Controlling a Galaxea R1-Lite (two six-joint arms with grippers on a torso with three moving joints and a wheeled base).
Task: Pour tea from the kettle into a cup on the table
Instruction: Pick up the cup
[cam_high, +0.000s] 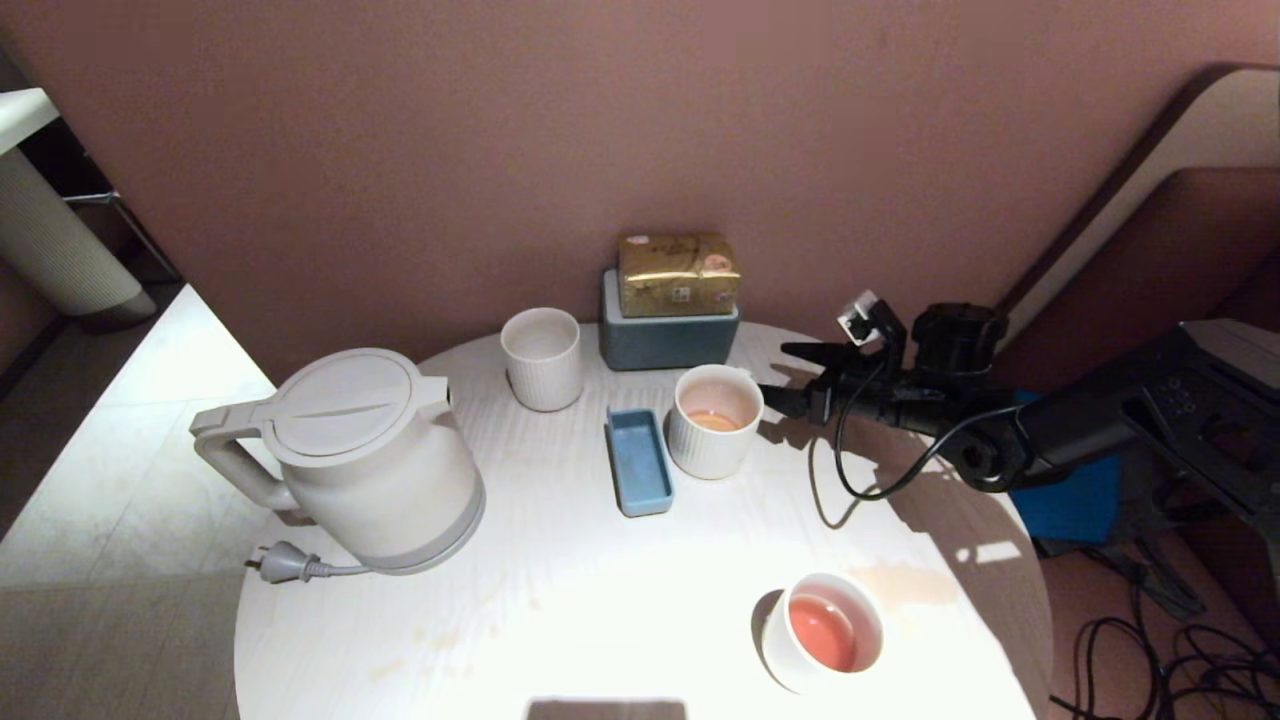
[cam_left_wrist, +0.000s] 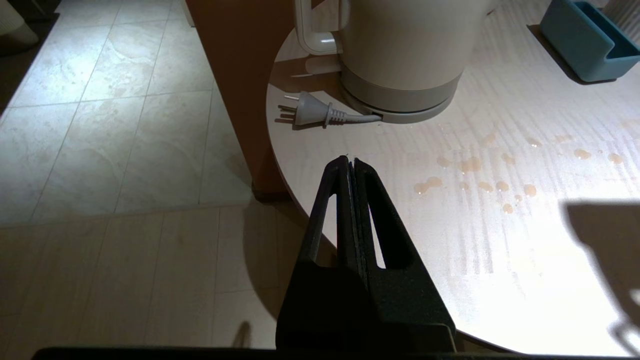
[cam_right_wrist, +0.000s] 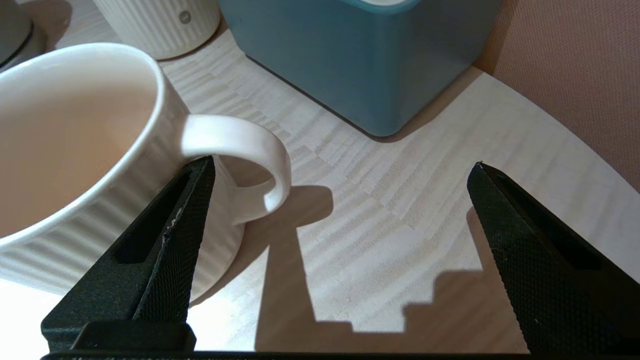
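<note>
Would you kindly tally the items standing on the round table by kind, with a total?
Cups: 3 (ribbed mug, ribbed tumbler, smooth cup)
Kettles: 1 (cream-white kettle)
Blue trays: 1 (small tray)
Teal boxes: 1 (box)
Gold packets: 1 (packet, on the box)
Total: 7

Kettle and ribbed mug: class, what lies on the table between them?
In the head view, a blue tray lies between the kettle and the mug, beside the mug.
</note>
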